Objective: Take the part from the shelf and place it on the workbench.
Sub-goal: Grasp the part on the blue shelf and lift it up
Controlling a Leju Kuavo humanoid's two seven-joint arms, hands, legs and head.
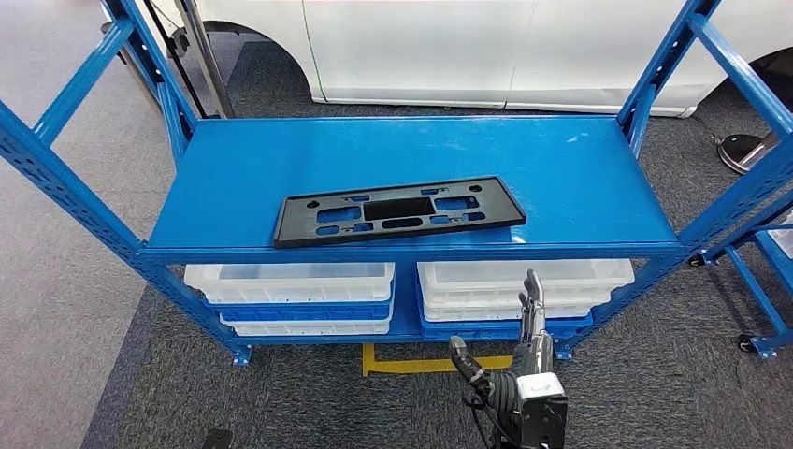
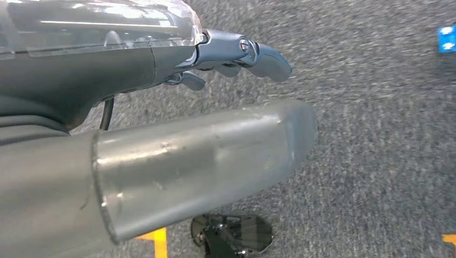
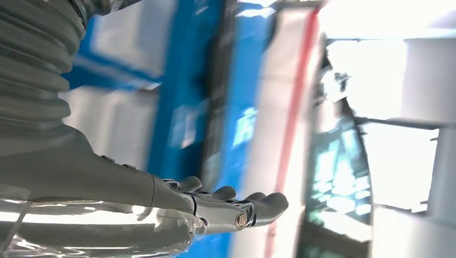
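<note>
Part (image 1: 399,211) flat on shelf (image 1: 580,178), long axis left-right; right robot hand (image 1: 531,318) fingers apart, empty.

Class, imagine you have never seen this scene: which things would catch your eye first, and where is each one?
First, the black part lying flat near the front edge of the blue shelf. Next, the white trays stacked on the lower level beneath it. Then the right hand, raised in front of the shelf with fingers extended and holding nothing.
</note>
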